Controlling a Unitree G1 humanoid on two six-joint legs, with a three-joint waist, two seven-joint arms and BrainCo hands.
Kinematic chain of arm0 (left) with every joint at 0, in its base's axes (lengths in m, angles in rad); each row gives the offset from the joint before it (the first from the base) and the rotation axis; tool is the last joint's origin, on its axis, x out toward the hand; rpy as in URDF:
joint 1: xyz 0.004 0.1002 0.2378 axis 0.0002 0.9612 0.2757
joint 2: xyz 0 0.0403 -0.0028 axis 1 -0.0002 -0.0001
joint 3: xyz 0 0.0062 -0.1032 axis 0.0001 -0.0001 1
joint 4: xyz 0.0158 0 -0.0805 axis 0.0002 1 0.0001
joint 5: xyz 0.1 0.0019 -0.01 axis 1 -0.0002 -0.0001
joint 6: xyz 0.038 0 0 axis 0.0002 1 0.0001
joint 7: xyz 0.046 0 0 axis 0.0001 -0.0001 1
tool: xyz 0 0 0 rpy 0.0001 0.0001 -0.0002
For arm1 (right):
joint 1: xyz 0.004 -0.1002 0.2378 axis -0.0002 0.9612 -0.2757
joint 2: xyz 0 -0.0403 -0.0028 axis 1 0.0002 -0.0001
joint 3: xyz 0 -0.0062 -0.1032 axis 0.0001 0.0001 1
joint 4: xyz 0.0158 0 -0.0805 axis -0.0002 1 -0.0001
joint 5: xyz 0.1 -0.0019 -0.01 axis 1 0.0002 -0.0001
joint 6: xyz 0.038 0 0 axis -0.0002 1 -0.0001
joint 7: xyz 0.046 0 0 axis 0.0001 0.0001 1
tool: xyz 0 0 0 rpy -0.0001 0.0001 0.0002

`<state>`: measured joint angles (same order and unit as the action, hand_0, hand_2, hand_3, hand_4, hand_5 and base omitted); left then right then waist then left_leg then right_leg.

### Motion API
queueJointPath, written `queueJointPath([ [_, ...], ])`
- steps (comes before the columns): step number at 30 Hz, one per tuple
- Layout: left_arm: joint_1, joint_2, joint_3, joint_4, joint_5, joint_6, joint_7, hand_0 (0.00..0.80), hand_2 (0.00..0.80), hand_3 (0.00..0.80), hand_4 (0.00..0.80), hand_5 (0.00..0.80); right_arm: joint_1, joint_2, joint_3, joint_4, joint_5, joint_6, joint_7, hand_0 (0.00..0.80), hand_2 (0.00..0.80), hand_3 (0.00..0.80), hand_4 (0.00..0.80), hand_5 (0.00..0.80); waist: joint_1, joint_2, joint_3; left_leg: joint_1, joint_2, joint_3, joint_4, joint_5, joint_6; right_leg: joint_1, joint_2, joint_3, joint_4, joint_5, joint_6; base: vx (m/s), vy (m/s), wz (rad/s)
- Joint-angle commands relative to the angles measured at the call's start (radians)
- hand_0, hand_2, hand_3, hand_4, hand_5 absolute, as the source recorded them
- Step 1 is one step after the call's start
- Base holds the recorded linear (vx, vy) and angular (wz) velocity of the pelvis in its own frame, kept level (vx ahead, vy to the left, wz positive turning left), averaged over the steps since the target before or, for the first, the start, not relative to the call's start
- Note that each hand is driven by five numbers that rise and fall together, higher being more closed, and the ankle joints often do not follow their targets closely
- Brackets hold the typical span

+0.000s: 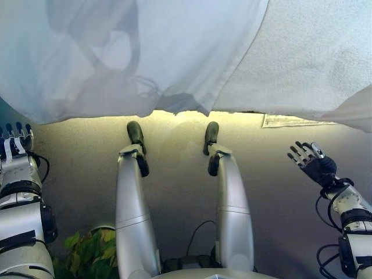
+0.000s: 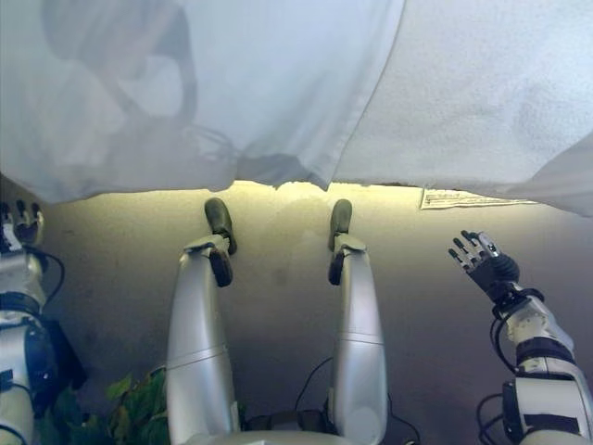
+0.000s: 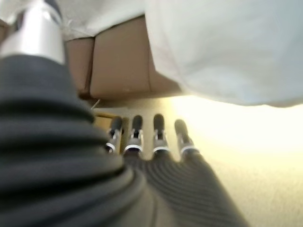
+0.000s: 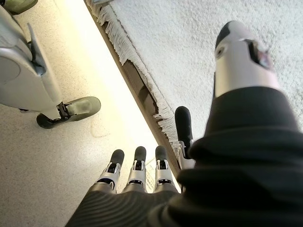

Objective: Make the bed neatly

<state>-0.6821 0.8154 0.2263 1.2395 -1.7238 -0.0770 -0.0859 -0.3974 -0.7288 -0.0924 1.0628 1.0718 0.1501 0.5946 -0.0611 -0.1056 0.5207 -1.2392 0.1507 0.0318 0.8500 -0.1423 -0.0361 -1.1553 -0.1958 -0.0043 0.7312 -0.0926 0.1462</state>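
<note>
Fingers on both hands are straight and relaxed, holding nothing. Left hand (image 1: pixel 16 139) hangs at the robot's left, just below the sheet's drooping edge; its wrist view shows the fingers (image 3: pixel 158 135) side by side, pointing toward the bed base w/ no cloth between them. Right hand (image 1: pixel 314 163) sits at the robot's right, fingers (image 4: pixel 136 168) fanned a little, short of the bed's edge and not touching it.

Sheet (image 1: pixel 145 52) is a thin pale cloth, spread mostly smooth over the left and middle of the bed, its lower hem sagging past the bed's side toward the floor (image 1: pixel 174 174). To the right it stops along a slanting edge, leaving bare textured mattress cover (image 1: pixel 308 52) exposed; a fringe (image 4: pixel 137 71) runs along that cover's edge over the wood frame (image 4: pixel 142 92).

Handling, as a guess: sheet looks light, soft, very floppy, prob. slippery enough to slide over the cover but likely to wrinkle and fold on itself. Best hold seems the hanging hem: left hand pinches the low edge near it, right hand takes the slanting edge where it meets the bed's side, then both pull out and across to the right, keeping it taut. Risk: cloth snags on the fringe or slips from a loose pinch.
</note>
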Motion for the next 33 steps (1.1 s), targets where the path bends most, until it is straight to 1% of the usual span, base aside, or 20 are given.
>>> queueJointPath([
  [1, 0.057, 0.042, 0.064, 0.037, -0.021, -0.037, -0.004, 0.0, 0.0, 0.0, 0.0, 0.0, 0.1, -0.078, -0.061, -0.025, 0.026, -0.03, 0.018, 0.0, 0.0, 0.0, 0.0, 0.0, 0.009, 0.044, -0.001, 0.078, -0.027, 0.005, 0.014, -0.061, -0.018, 0.033, -0.013, -0.03, -0.002, 0.094, -0.036, -0.011, -0.055, 0.05],
  [3, 0.083, 0.027, 0.065, 0.027, -0.002, -0.02, -0.032, 0.0, 0.0, 0.0, 0.0, 0.0, 0.117, -0.059, -0.062, -0.044, 0.029, -0.031, 0.019, 0.0, 0.0, 0.0, 0.0, 0.0, 0.008, 0.048, -0.001, 0.096, -0.028, 0.007, 0.012, -0.064, -0.019, 0.048, -0.015, -0.027, -0.006, 0.094, -0.034, 0.028, -0.061, 0.03],
  [4, 0.089, 0.021, 0.063, 0.024, 0.004, -0.019, -0.037, 0.0, 0.0, 0.0, 0.0, 0.0, 0.122, -0.054, -0.06, -0.049, 0.029, -0.031, 0.019, 0.0, 0.0, 0.0, 0.0, 0.0, 0.009, 0.05, -0.001, 0.115, -0.028, 0.001, 0.012, -0.081, -0.023, 0.063, -0.012, -0.022, 0.0, 0.079, -0.028, 0.001, -0.079, 0.06],
  [5, 0.099, 0.003, 0.061, 0.009, 0.016, -0.011, -0.055, 0.0, 0.0, 0.0, 0.0, 0.0, 0.134, -0.032, -0.057, -0.07, 0.03, -0.036, 0.017, 0.0, 0.0, 0.0, 0.0, 0.0, 0.005, 0.051, -0.001, 0.118, -0.027, 0.012, 0.006, -0.067, -0.017, 0.065, -0.015, -0.024, -0.01, 0.095, -0.03, 0.062, -0.087, 0.05],
  [6, 0.104, -0.006, 0.058, 0.002, 0.021, -0.006, -0.077, 0.0, 0.0, 0.0, 0.0, 0.0, 0.14, -0.02, -0.054, -0.077, 0.03, -0.04, 0.018, 0.0, 0.0, 0.0, 0.0, 0.0, 0.005, 0.052, -0.001, 0.143, -0.028, 0.007, 0.006, -0.083, -0.021, 0.085, -0.012, -0.019, -0.005, 0.081, -0.023, -0.055, -0.114, 0.04],
  [7, 0.108, -0.02, 0.052, -0.001, 0.048, 0.007, -0.1, 0.0, 0.0, 0.0, 0.0, 0.0, 0.146, -0.004, -0.053, -0.086, 0.029, -0.047, 0.019, 0.0, 0.0, 0.0, 0.0, 0.0, 0.001, 0.051, -0.001, 0.151, -0.025, 0.02, -0.006, -0.068, -0.016, 0.092, -0.017, -0.025, -0.02, 0.096, -0.025, 0.071, -0.122, 0.02],
  [8, 0.111, -0.034, 0.038, -0.003, 0.072, 0.017, -0.103, 0.0, 0.0, 0.0, 0.0, 0.0, 0.151, 0.01, -0.047, -0.093, 0.034, -0.052, 0.017, 0.0, 0.0, 0.0, 0.0, 0.0, -0.001, 0.052, -0.001, 0.18, -0.024, 0.017, -0.009, -0.086, -0.02, 0.116, -0.015, -0.022, -0.022, 0.084, -0.017, -0.038, -0.167, 0.03],
  [9, 0.123, -0.056, 0.025, -0.007, 0.079, 0.028, -0.111, 0.0, 0.0, 0.0, 0.0, 0.0, 0.16, 0.032, -0.044, -0.107, 0.045, -0.063, 0.01, 0.0, 0.0, 0.0, 0.0, 0.0, -0.003, 0.052, -0.001, 0.191, -0.026, 0.029, -0.021, -0.072, -0.016, 0.128, -0.02, -0.027, -0.043, 0.102, -0.019, 0.016, -0.171, 0.04],
  [10, 0.134, -0.068, 0.024, -0.01, 0.083, 0.032, -0.125, 0.0, 0.0, 0.0, 0.0, 0.0, 0.166, 0.044, -0.045, -0.117, 0.048, -0.068, 0.006, 0.0, 0.0, 0.0, 0.0, 0.0, -0.003, 0.052, -0.001, 0.204, -0.029, 0.032, -0.03, -0.068, -0.016, 0.14, -0.022, -0.028, -0.055, 0.108, -0.018, -0.046, -0.185, 0.08],
  [13, 0.214, -0.147, 0.017, -0.043, 0.128, 0.034, -0.179, 0.0, 0.0, 0.0, 0.0, 0.0, 0.198, 0.1, -0.046, -0.172, 0.06, -0.086, -0.023, 0.0, 0.0, 0.0, 0.0, 0.0, -0.003, 0.054, -0.001, 0.286, -0.035, 0.048, -0.075, -0.066, -0.017, 0.214, -0.03, -0.041, -0.104, 0.114, -0.01, 0.013, -0.18, 0.05],
  [16, 0.26, -0.202, 0.007, -0.054, 0.163, 0.052, -0.218, 0.0, 0.0, 0.0, 0.0, 0.0, 0.21, 0.132, -0.052, -0.17, 0.07, -0.097, -0.03, 0.0, 0.0, 0.0, 0.0, 0.0, 0.0, 0.059, -0.001, 0.355, -0.042, 0.06, -0.118, -0.06, -0.017, 0.274, -0.037, -0.054, -0.139, 0.116, -0.008, -0.005, -0.19, 0.02],
  [18, 0.293, -0.241, 0.004, -0.073, 0.178, 0.037, -0.241, 0.0, 0.0, 0.0, 0.0, 0.0, 0.226, 0.157, -0.057, -0.184, 0.066, -0.104, -0.041, 0.0, 0.0, 0.0, 0.0, 0.0, 0.001, 0.06, -0.001, 0.402, -0.045, 0.063, -0.147, -0.052, -0.019, 0.316, -0.037, -0.06, -0.16, 0.116, -0.006, 0.0, -0.192, 0.03],
  [19, 0.319, -0.272, -0.001, -0.098, 0.209, 0.018, -0.261, 0.0, 0.0, 0.0, 0.0, 0.0, 0.235, 0.177, -0.062, -0.19, 0.061, -0.11, -0.051, 0.0, 0.0, 0.0, 0.0, 0.0, 0.004, 0.061, -0.001, 0.447, -0.049, 0.067, -0.173, -0.047, -0.022, 0.357, -0.04, -0.068, -0.182, 0.115, -0.003, 0.006, -0.214, 0.07],
  [20, 0.331, -0.287, -0.006, -0.113, 0.22, 0.003, -0.274, 0.0, 0.0, 0.0, 0.0, 0.0, 0.24, 0.185, -0.065, -0.191, 0.058, -0.114, -0.052, 0.0, 0.0, 0.0, 0.0, 0.0, 0.006, 0.062, -0.001, 0.471, -0.05, 0.069, -0.189, -0.043, -0.023, 0.379, -0.043, -0.071, -0.194, 0.116, -0.002, -0.002, -0.267, 0.07],
  [21, 0.349, -0.308, -0.022, -0.137, 0.231, -0.019, -0.279, 0.0, 0.0, 0.0, 0.0, 0.0, 0.247, 0.197, -0.067, -0.19, 0.048, -0.124, -0.056, 0.0, 0.0, 0.0, 0.0, 0.0, 0.01, 0.063, -0.001, 0.504, -0.05, 0.069, -0.211, -0.036, -0.025, 0.409, -0.048, -0.079, -0.211, 0.116, -0.002, -0.016, -0.225, 0.07],
  [22, 0.363, -0.323, -0.031, -0.151, 0.25, -0.023, -0.278, 0.0, 0.0, 0.0, 0.0, 0.0, 0.252, 0.207, -0.066, -0.189, 0.038, -0.134, -0.057, 0.0, 0.0, 0.0, 0.0, 0.0, 0.013, 0.064, -0.001, 0.533, -0.051, 0.07, -0.23, -0.03, -0.027, 0.437, -0.05, -0.085, -0.229, 0.116, -0.002, -0.013, -0.208, 0.1],
  [24, 0.384, -0.348, -0.04, -0.162, 0.278, -0.022, -0.302, 0.0, 0.0, 0.0, 0.0, 0.0, 0.254, 0.226, -0.066, -0.181, 0.002, -0.145, -0.079, 0.0, 0.0, 0.0, 0.0, 0.0, 0.02, 0.066, -0.001, 0.601, -0.052, 0.074, -0.272, -0.016, -0.032, 0.502, -0.054, -0.098, -0.263, 0.115, -0.002, -0.004, -0.203, 0.1],
  [26, 0.402, -0.364, -0.05, -0.176, 0.287, -0.027, -0.3, 0.0, 0.0, 0.0, 0.0, 0.0, 0.257, 0.232, -0.065, -0.161, -0.029, -0.154, -0.09, 0.0, 0.0, 0.0, 0.0, 0.0, 0.027, 0.069, -0.004, 0.661, -0.055, 0.081, -0.313, 0.0, -0.04, 0.566, -0.061, -0.113, -0.303, 0.114, -0.004, -0.008, -0.203, 0.03],
  [30, 0.421, -0.38, -0.068, -0.173, 0.339, -0.027, -0.281, 0.0, 0.0, 0.0, 0.0, 0.0, 0.256, 0.243, -0.052, -0.115, -0.069, -0.159, -0.13, 0.0, 0.0, 0.0, 0.0, 0.0, 0.035, 0.073, -0.049, 0.759, -0.062, 0.083, -0.4, 0.037, -0.049, 0.668, -0.07, -0.136, -0.37, 0.113, -0.012, 0.012, -0.179, 0.05],
  [33, 0.429, -0.382, -0.086, -0.146, 0.426, -0.019, -0.248, 0.0, 0.0, 0.0, 0.0, 0.0, 0.271, 0.264, -0.033, -0.086, -0.129, -0.165, -0.164, 0.0, 0.0, 0.0, 0.0, 0.0, 0.033, 0.074, -0.103, 0.859, -0.064, 0.094, -0.515, 0.085, -0.054, 0.766, -0.073, -0.157, -0.446, 0.122, -0.013, 0.037, -0.171, 0.05],
])
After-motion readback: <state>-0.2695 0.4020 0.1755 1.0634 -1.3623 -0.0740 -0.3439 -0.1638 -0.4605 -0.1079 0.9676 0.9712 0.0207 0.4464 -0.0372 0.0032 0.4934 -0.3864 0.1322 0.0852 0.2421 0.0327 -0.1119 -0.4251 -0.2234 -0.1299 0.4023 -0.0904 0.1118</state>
